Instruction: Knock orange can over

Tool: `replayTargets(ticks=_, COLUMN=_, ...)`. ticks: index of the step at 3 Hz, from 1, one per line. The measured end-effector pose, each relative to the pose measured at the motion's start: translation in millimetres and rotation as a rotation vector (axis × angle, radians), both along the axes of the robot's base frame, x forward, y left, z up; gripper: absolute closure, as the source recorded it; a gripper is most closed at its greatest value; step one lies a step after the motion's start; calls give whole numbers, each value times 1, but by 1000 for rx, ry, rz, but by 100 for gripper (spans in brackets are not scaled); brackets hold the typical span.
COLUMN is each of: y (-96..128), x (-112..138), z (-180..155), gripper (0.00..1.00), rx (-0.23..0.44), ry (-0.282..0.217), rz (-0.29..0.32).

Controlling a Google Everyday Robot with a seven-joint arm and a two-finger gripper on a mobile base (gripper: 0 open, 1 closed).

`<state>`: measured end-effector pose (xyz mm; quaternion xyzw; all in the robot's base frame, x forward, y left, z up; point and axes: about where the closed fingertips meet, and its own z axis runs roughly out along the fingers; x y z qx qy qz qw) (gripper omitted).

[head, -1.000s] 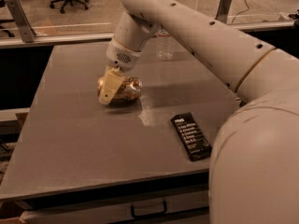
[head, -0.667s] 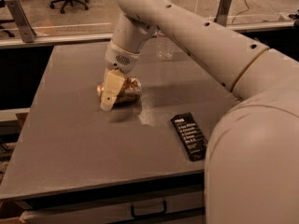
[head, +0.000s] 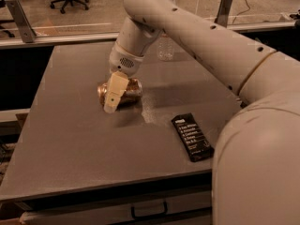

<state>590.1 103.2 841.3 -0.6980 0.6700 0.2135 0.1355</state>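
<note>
The orange can (head: 130, 90) lies on its side on the grey table (head: 70, 139), left of the middle, its silver end toward the left. My gripper (head: 114, 95) hangs from the arm right over and in front of the can, covering its middle. A pale finger (head: 112, 93) points down toward the table at the can's near side. The clear plastic water bottle (head: 165, 48) stands at the far edge, partly hidden behind the arm.
A flat black snack-bar wrapper (head: 192, 137) lies at the front right of the table. My arm spans from the right foreground across the table. A glass rail runs behind the far edge, with office chairs beyond. A drawer handle (head: 149, 211) shows below the front edge.
The gripper has shifted slightly along the lying can; the can lies on its side in all frames. Bottle and wrapper have not moved.
</note>
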Motion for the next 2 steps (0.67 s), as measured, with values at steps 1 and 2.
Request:
replayTargets(ticks=1, y=-27, x=3, z=1, gripper=0, rx=141, ry=-29, rz=-76)
replayTargets(ticks=2, y=-57, x=-8, z=29, gripper=0, rx=314, ry=-138, rz=-136)
